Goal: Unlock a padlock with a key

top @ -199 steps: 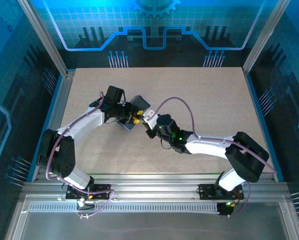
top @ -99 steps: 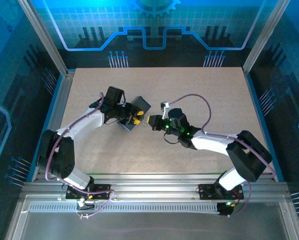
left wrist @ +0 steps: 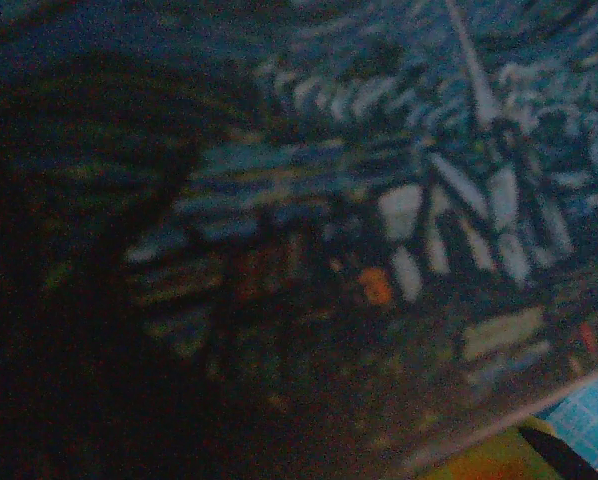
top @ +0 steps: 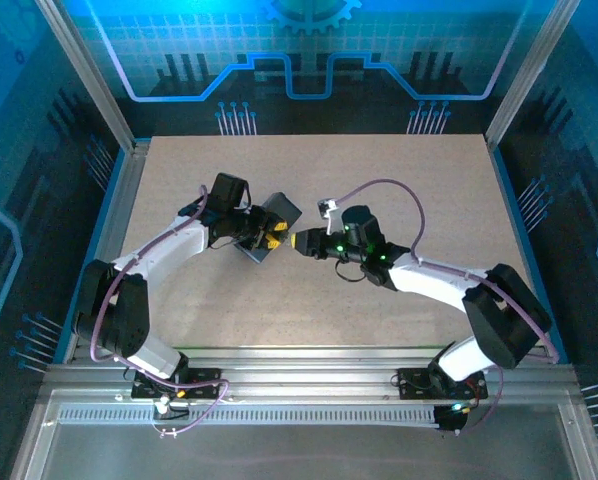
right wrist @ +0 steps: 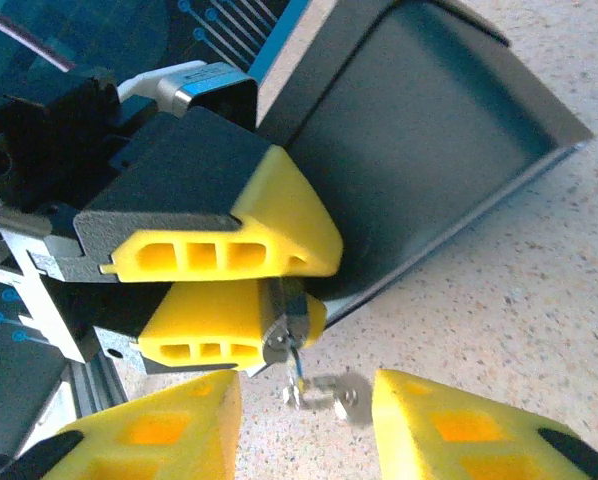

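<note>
Key [right wrist: 324,392] sits in the gap between my right fingers [right wrist: 169,430], which stand well open and touch neither side of it. Its thin blade runs up to the padlock [right wrist: 282,322], and I think it is seated in the keyhole, though the joint is too small and dim for me to be sure. The padlock is pinched at the tips of my left fingers [right wrist: 269,240], which are held partly open by it. It hangs just off the edge of the tin [right wrist: 429,160], above the speckled bench [right wrist: 539,300].

From overhead the two arms meet nose to nose at mid-bench, and the tin [top: 279,212] lies tilted by the left wrist. The left wrist camera gives me the tin's painted swirls [left wrist: 379,200] at close range, blurred.

I judge the step in hand to be the turn itself — the key is presented, with nothing gripping it yet. The next move calls for bringing the right fingers in squarely on the flat head of the key and closing gently. Then I would roll the wrist about the blade's own line while the left holds the padlock dead steady. The head is small and hangs loose on its little ring, so a skewed pinch could flick it out or twist it — I would line up first and close slowly.
</note>
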{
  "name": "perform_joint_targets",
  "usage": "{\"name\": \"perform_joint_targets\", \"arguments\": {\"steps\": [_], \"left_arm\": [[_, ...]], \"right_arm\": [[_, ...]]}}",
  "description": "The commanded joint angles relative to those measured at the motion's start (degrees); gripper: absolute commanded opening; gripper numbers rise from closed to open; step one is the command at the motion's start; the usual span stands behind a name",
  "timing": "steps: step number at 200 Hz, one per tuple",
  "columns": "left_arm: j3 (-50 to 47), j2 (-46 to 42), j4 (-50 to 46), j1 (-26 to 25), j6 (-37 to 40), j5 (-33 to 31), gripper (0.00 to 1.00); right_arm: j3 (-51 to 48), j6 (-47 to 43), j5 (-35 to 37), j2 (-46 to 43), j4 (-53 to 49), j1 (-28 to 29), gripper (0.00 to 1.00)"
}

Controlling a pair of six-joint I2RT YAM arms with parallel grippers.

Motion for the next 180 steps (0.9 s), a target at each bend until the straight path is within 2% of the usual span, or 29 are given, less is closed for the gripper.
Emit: {"name": "perform_joint_targets", "arguments": {"steps": [1, 86, 97, 109, 126, 145, 158, 180], "left_arm": [[-0.12, -2.44, 1.23, -0.15, 0.63, 2.37, 0.0], [-0.52, -2.82, 1.9, -0.5, 0.33, 2.6, 0.0], [-0.78, -2.84, 2.27, -0.57, 0.07, 2.81, 0.0], [-0.91, -3.01, 2.47, -0.55, 0.01, 2.81, 0.01], [-0.92, -3.58, 2.08, -0.33, 0.33, 2.46, 0.06], [-0.63, -4.49, 0.03, 0.17, 1.79, 1.01, 0.11], [-0.26, -5.34, -2.3, 0.53, 3.13, -0.64, 0.27], [-0.54, -6.54, -3.68, 1.41, 3.71, -1.9, 0.31]], "right_arm": [[2.73, -1.6, -3.73, 2.89, -0.01, 0.0, 0.41], [6.63, 2.69, -4.48, 8.46, 5.16, 1.51, 0.42], [6.79, 3.54, -4.83, 8.91, 5.97, 1.43, 0.35], [7.06, 4.22, -5.38, 9.3, 6.25, 1.51, 0.22], [6.66, 5.14, -5.32, 9.15, 6.4, 1.19, 0.09], [5.42, 6.69, -6.9, 8.67, 7.61, 0.07, 0.02], [4.73, 7.23, -7.6, 8.08, 7.77, -0.7, 0.0], [4.17, 7.01, -7.91, 7.16, 6.81, -1.52, 0.0]]}}
